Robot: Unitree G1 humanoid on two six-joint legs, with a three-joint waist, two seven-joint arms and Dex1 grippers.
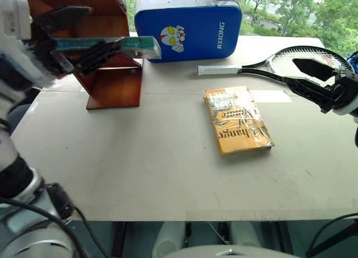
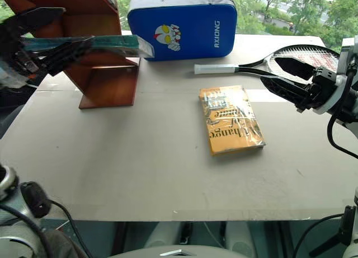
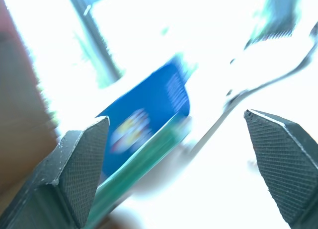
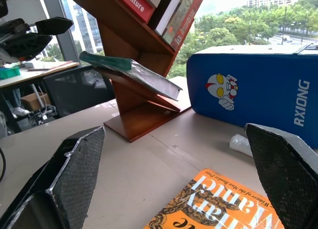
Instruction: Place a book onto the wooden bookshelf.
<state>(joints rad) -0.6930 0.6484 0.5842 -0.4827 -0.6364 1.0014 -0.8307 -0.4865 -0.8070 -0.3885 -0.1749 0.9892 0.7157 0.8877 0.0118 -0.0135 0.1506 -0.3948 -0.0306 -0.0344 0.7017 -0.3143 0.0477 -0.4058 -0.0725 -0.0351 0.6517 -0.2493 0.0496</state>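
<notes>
**Tabletop bare up front, book barely lodged at the back**

Closest to me the table [image 1: 140, 179] lies bare. At ten o'clock the left gripper [image 1: 99, 29] has its fingers spread apart above and below the book [image 4: 144, 75]. It rests on a slanted board of the wooden bookshelf [image 1: 114, 84], one end jutting toward three o'clock. If the lower finger catches that slick wrap when it withdraws, I'd expect the book to slide off. At three o'clock the right gripper [image 1: 291, 72] hangs wide open and empty.

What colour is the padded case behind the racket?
Blue, with a cartoon figure and white lettering; clearest in the right wrist view.
</notes>
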